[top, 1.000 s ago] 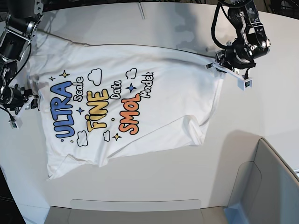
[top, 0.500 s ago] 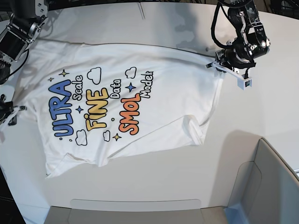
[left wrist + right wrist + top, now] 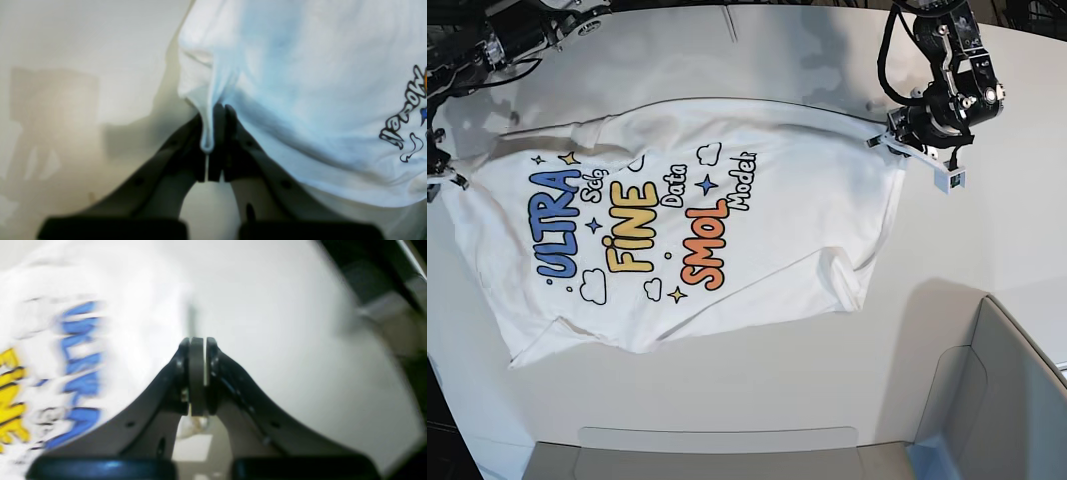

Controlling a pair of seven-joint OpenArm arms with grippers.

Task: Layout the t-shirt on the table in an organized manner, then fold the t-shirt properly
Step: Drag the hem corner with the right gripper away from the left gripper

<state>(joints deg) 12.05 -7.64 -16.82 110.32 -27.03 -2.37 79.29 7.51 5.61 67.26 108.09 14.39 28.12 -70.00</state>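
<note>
1. Base view: the t-shirt [image 3: 687, 225] lies print-up on the table [image 3: 827, 400]; it has slid toward the right arm's side since a second ago, its far edge now bowed (spreading goes on, folding not begun).
2. Left wrist view: the left gripper [image 3: 213, 146] stays pinched on a shirt fold.
3. Right wrist view: the right gripper [image 3: 197, 373] is pressed together on the shirt's edge, beside the blurred blue lettering.

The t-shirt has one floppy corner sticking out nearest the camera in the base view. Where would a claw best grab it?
Probably at the pointed corner of the t-shirt, coming in low from the bare table on the near-left. The tip lies flat and juts outward, so its edge could be pinched without bunching the cloth.
</note>
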